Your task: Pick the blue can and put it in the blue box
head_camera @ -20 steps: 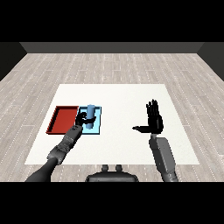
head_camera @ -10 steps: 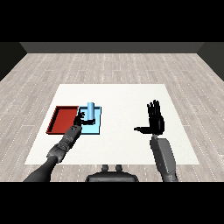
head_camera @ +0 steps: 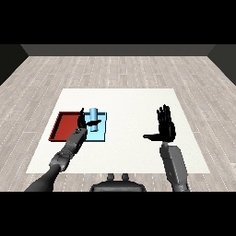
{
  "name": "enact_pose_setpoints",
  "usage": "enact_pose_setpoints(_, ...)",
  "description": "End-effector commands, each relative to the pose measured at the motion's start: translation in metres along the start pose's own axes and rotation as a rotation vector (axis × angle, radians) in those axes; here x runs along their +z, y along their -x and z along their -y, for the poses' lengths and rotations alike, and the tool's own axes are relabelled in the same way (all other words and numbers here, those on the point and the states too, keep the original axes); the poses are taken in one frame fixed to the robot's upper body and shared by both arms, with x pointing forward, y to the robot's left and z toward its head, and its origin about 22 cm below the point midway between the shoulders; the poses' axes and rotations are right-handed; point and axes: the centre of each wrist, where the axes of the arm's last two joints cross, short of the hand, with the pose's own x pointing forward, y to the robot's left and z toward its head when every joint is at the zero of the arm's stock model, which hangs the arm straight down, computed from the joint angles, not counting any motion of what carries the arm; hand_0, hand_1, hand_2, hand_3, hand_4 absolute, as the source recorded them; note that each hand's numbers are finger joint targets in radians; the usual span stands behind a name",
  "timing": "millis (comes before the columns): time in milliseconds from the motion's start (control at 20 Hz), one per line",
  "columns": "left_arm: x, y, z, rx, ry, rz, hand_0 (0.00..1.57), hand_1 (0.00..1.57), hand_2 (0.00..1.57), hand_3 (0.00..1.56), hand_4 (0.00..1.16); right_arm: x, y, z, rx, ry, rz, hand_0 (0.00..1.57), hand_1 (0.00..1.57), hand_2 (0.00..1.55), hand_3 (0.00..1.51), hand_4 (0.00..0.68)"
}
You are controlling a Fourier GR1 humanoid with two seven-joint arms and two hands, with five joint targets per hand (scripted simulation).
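Note:
The blue can (head_camera: 94, 114) lies on its side in the light blue tray (head_camera: 100, 134), near its far edge. My left hand (head_camera: 82, 122) is just left of the can, over the seam between the two trays. Its fingers point up and its thumb reaches across the front of the can without curling round it, so the hand is open. My right hand (head_camera: 165, 129) is raised above the right side of the white table (head_camera: 129, 101), open, with straight fingers and the thumb stuck out to the left. It holds nothing.
The red tray (head_camera: 63, 127) lies directly left of the light blue one, with nothing in it. Grey wooden floor surrounds the table.
My left hand has let go of the can and moved slightly left and forward. The can lies on its side in the light blue tray. The right hand has moved slightly to the right.

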Motion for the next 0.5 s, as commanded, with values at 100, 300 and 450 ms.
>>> enact_pose_setpoints(100, -0.003, -0.053, 0.014, 0.331, 0.158, 0.457, 0.0, 0.0, 0.0, 0.0, 0.0, 0.002, 0.0, -0.003, 0.05, -0.031, -0.019, 0.0, 0.0, 0.0, 0.0, 0.0)
enact_pose_setpoints(300, 0.015, -0.05, 0.019, 0.512, 0.374, 0.559, 0.0, 0.0, 0.0, 0.0, 0.0, 0.013, 0.008, 0.008, 0.052, -0.032, -0.067, 0.0, 0.0, 0.0, 0.0, 0.0)
enact_pose_setpoints(450, 0.031, -0.015, 0.0, 0.605, 0.428, 0.52, 0.0, 0.0, 0.0, 0.0, 0.0, 0.032, 0.022, 0.003, 0.068, -0.086, -0.119, 0.0, 0.0, 0.0, 0.0, 0.0)
